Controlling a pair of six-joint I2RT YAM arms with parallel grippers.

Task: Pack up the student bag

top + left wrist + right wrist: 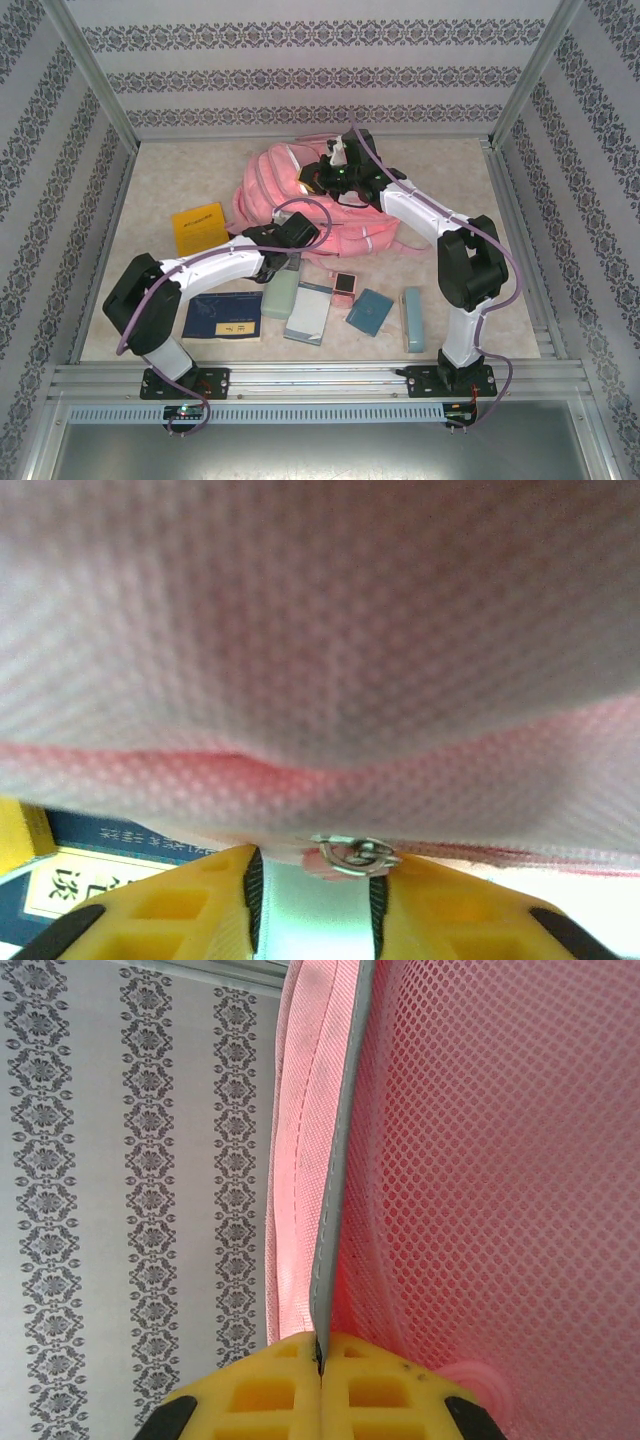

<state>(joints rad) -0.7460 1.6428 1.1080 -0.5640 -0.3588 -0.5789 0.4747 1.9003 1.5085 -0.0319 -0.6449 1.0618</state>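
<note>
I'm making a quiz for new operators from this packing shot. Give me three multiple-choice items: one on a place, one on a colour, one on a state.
1. Where does the yellow book lie?
A) left of the student bag
B) on top of it
C) right of it

2. What colour is the student bag?
A) blue
B) pink
C) green

3. The right gripper is:
A) wide open
B) shut on the edge of the bag's opening
C) shut on a pen

Answers:
1 A, the top view shows it beside the bag's left edge.
2 B, its fabric is pink.
3 B, the right wrist view shows the jaws closed on the grey-trimmed edge of the bag's opening.
</note>
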